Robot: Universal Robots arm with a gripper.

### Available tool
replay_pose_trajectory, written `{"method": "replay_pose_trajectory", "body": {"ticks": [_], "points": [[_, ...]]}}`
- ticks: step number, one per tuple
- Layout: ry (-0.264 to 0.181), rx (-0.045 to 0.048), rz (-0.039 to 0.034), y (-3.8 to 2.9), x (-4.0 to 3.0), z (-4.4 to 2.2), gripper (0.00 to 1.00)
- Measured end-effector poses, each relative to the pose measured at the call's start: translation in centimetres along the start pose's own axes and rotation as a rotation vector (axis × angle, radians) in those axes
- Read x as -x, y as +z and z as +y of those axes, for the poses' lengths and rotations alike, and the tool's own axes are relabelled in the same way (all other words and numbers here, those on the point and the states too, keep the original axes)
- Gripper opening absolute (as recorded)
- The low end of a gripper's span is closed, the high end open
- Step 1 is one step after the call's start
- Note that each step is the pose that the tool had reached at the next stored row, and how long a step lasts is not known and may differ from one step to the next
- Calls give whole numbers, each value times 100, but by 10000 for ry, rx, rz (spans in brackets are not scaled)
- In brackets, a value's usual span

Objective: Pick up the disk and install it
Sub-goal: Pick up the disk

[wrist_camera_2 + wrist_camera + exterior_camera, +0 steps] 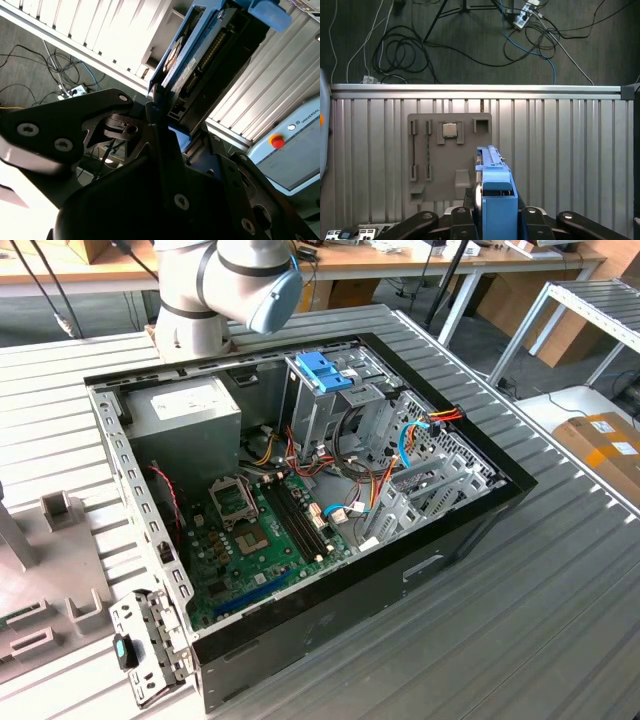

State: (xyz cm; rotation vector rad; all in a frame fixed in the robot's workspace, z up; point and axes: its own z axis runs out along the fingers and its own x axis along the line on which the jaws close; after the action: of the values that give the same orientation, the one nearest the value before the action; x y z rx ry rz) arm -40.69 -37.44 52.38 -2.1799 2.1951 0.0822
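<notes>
Bright, even room light with soft shadows; ribbed table (pixel 100 30) beyond the gripper (pixel 492 222) washes out to white glare in the second wrist view, gripper body near-black up close, floor (pixel 470 45) past the table edge dim.

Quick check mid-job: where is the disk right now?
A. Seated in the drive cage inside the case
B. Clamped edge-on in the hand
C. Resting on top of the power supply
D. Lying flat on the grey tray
B: in both wrist views the disk, with its blue bracket, stands edge-on clamped in the hand, while the grey tray lies on the table beyond it, apart.
</notes>
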Motion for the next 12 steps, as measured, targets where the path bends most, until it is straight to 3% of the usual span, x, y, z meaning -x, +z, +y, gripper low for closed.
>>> {"method": "replay_pose_trajectory", "body": {"ticks": [12], "points": [[0, 0, 0, 1, -23, -82, 37]]}}
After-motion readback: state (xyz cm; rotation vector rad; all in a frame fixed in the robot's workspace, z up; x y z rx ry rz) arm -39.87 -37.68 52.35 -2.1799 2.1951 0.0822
